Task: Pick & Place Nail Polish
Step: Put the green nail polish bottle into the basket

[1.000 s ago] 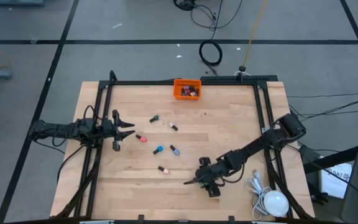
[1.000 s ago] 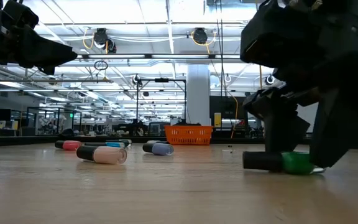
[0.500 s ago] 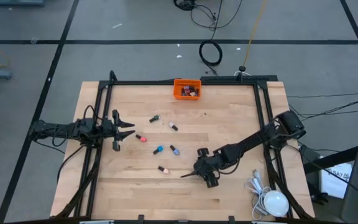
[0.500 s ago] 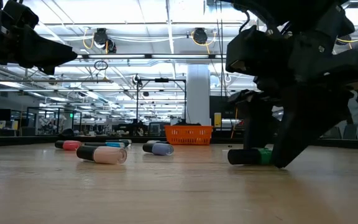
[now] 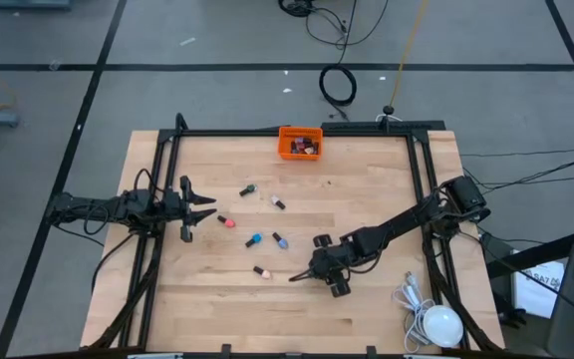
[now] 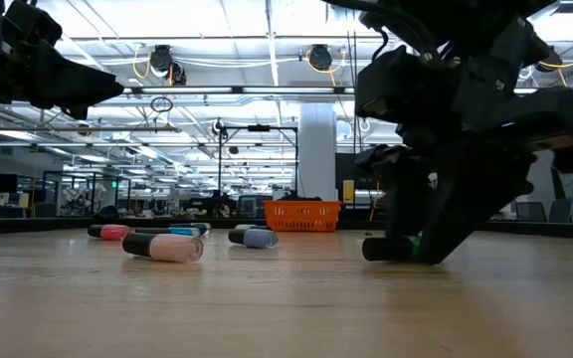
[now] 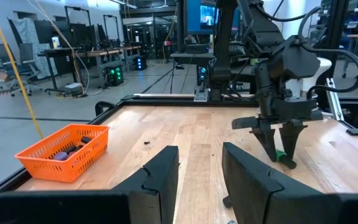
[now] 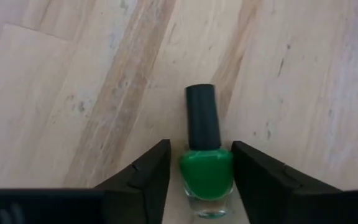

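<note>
A green nail polish bottle [image 8: 206, 168] with a black cap lies on its side on the wooden table. My right gripper [image 8: 201, 143], at the table's near middle [image 5: 312, 271], is closing on it. Several more nail polish bottles lie loose on the table to its left, among them a peach one [image 5: 261, 271], a blue one [image 5: 254, 240] and a red one [image 5: 227, 221]. My left gripper [image 5: 212, 206] hovers open at the table's left side, level, holding nothing. My right gripper has the green glass body [image 8: 229, 171] of the bottle between its two fingers, one on each side. The fingers slant down from the table's right and lie along the bottle, whose cap [image 8: 202, 115] points away from them. The bottle lies on the table.
An orange bin [image 5: 300, 142] holding some bottles stands at the far edge. A white round object with a cable [image 5: 436, 324] lies at the near right corner. Black frame rails [image 5: 422, 189] run along the table's sides.
My right gripper has moved mainly toward the table's far edge, and has rolled. The green bottle has slid along the table with it and turned about, still lying on its side.
</note>
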Controlling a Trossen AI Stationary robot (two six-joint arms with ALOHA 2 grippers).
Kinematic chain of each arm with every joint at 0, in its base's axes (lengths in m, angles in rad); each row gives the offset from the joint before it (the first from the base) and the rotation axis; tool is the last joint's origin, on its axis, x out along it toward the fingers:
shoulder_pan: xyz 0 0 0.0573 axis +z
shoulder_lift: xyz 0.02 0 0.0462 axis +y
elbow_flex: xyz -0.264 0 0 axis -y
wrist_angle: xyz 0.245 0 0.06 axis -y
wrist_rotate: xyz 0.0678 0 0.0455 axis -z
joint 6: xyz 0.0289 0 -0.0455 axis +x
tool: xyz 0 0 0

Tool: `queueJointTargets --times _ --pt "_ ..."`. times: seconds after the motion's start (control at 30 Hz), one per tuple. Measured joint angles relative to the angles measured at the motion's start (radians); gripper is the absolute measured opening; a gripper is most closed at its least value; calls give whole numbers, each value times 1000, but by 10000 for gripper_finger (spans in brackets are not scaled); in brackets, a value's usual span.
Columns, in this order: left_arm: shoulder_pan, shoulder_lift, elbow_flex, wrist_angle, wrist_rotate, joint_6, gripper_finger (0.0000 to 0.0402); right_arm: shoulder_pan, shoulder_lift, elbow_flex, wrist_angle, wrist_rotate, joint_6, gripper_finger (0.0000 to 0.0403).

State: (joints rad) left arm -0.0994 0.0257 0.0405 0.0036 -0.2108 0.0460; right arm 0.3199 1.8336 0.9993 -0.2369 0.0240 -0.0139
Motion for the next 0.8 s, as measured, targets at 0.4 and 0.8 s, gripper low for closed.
queueJointTargets --times 0.4,0.8 --pt "0 0 0 0 0 0 124 -27 0 0 9 -7 -58 108" --pt "0 0 0 0 0 1 124 -113 -219 -15 55 57 -24 108"
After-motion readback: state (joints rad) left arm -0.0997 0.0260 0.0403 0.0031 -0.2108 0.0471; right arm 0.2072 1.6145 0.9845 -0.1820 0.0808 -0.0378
